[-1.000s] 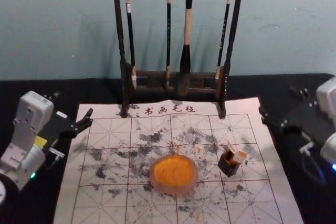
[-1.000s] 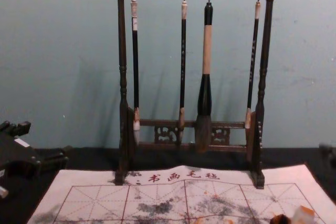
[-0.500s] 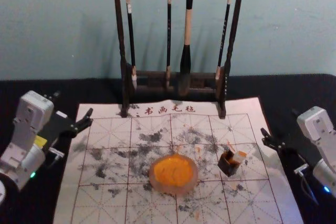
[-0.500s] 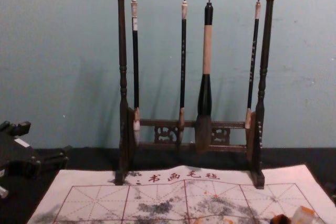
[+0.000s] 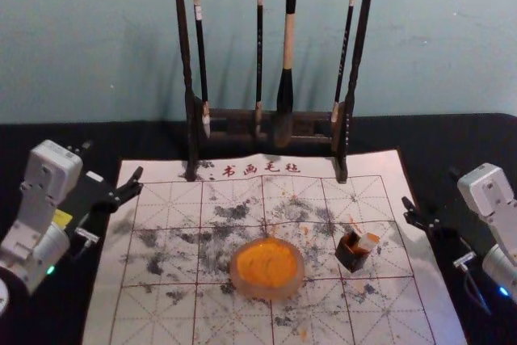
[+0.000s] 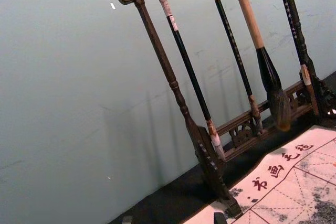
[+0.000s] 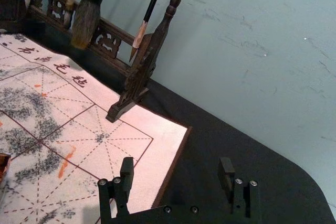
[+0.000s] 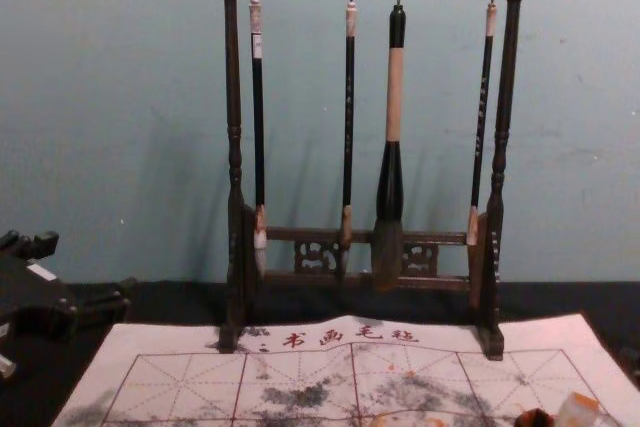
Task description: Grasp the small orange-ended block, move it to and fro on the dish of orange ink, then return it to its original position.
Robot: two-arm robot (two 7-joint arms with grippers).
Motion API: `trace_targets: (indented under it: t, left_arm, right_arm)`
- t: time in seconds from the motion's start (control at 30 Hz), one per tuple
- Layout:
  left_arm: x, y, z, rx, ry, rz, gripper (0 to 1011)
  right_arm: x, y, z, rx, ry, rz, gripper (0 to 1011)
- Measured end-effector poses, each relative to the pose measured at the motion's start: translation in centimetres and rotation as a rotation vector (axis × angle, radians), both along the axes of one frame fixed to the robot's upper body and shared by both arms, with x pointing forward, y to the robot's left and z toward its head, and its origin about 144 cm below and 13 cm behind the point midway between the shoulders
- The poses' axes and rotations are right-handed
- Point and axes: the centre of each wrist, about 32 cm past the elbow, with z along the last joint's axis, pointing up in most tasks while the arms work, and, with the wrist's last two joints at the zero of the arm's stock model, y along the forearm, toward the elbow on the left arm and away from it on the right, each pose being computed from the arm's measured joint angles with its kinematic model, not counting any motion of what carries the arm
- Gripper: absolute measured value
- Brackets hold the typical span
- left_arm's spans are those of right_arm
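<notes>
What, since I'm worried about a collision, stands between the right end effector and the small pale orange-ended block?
Nothing visible: only flat white printed mat lies between the right end effector and the small pale orange-ended block. The small dark square pot is toward the round pinkish dish of orange ink.

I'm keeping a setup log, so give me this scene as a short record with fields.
block: orange-ended, leaning in dark box
box position: on mat, right of dish
dish: holds orange ink
rack: mat's far edge, four brushes hanging
left tool: open, empty, mat's left edge
right tool: open, empty, mat's right edge
</notes>
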Motion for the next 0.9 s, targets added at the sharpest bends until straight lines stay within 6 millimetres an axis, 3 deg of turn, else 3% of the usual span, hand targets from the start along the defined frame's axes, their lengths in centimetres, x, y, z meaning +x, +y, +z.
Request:
trace_targets:
  t: [0.9]
  left_arm:
    - [0.0, 0.0, 0.0, 0.0, 0.0, 0.0, 1001]
  right_arm:
    - [0.0, -0.02, 0.05, 0.0, -0.001, 0.0, 1000]
